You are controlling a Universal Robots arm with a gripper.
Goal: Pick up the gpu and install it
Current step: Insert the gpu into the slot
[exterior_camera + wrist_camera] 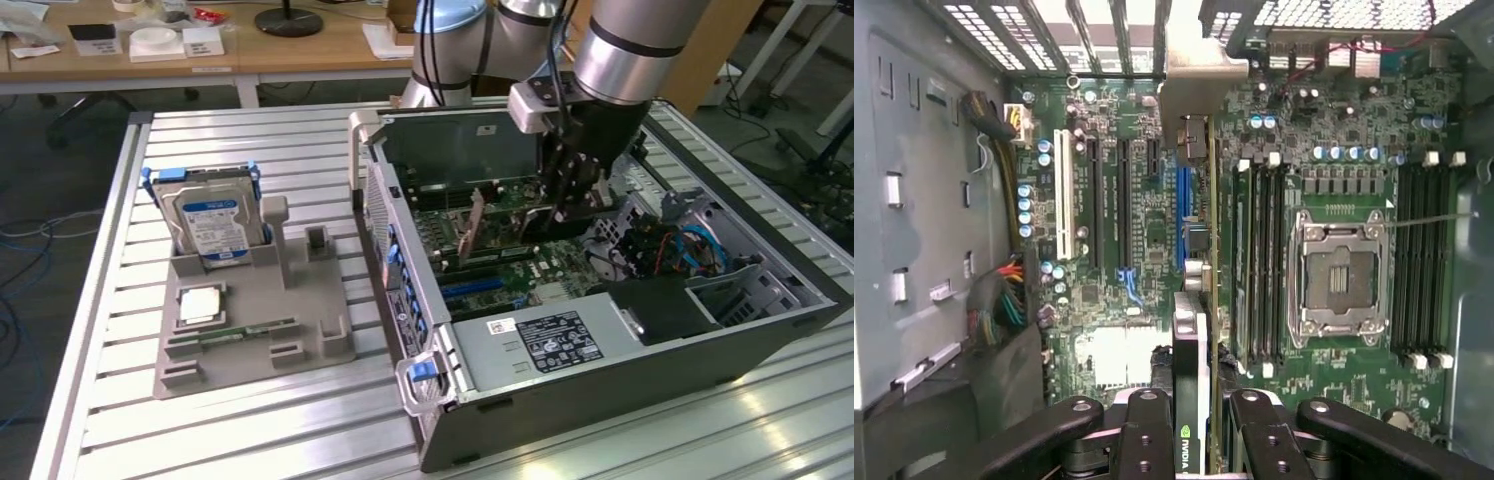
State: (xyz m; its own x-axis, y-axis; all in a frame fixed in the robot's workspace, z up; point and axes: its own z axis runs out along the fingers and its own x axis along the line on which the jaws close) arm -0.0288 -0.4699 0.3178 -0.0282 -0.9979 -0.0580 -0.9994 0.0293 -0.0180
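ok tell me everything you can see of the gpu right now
The gpu is a thin black card seen edge-on, with a small logo near the claw and a pale metal bracket at its far end. It stands on edge inside the open computer case, over the green motherboard beside a blue slot. The claw grips it from both sides. Whether it is seated cannot be told.

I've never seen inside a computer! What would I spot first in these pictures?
The big open computer case lying on the table, with the robot's gripper down inside it. The gripper is clamped on the black gpu, held edge-on over the green motherboard. On the exterior view's left, a silver hard drive stands in a grey holder.
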